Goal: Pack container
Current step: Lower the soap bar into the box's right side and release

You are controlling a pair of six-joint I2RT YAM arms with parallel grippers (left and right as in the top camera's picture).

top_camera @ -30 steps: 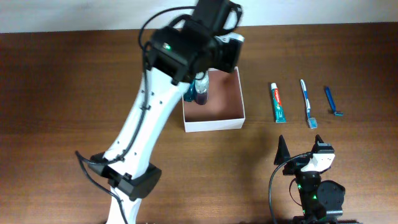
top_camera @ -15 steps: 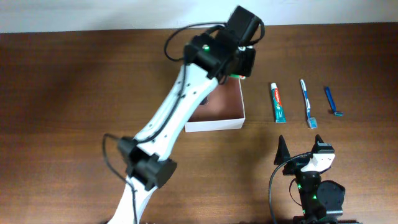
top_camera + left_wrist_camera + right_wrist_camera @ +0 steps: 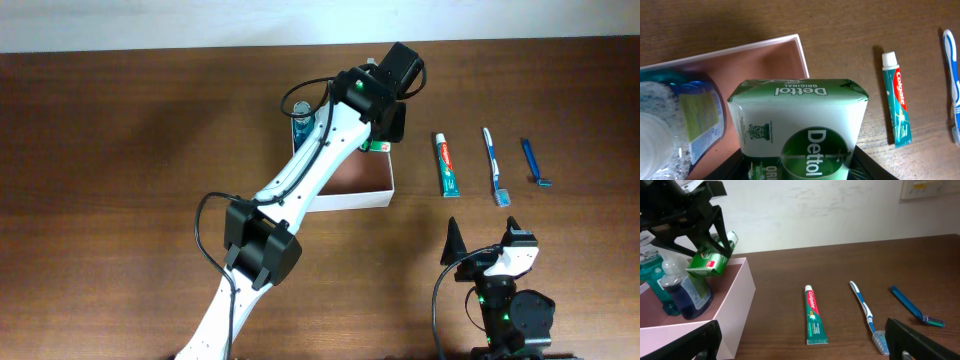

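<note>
The left hand (image 3: 709, 254) pinches a green-and-white soap packet (image 3: 800, 125), printed "Dettol ORIGINAL", above the right edge of the square white-walled, reddish-brown-lined container (image 3: 345, 200) on the worktop. Its drop spot likely lies just leftward. The right hand (image 3: 485, 258), fingers spread, sits nearer the "Colgate" toothpaste tube (image 3: 447, 165), right of the container.

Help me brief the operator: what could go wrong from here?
1. The left tool holds the soap packet above the container, close to its edge. If released here, it may catch the rim and fall outside.
2. The blue bottle stands right beside the packet, so lowering the packet could knock it over.
</note>
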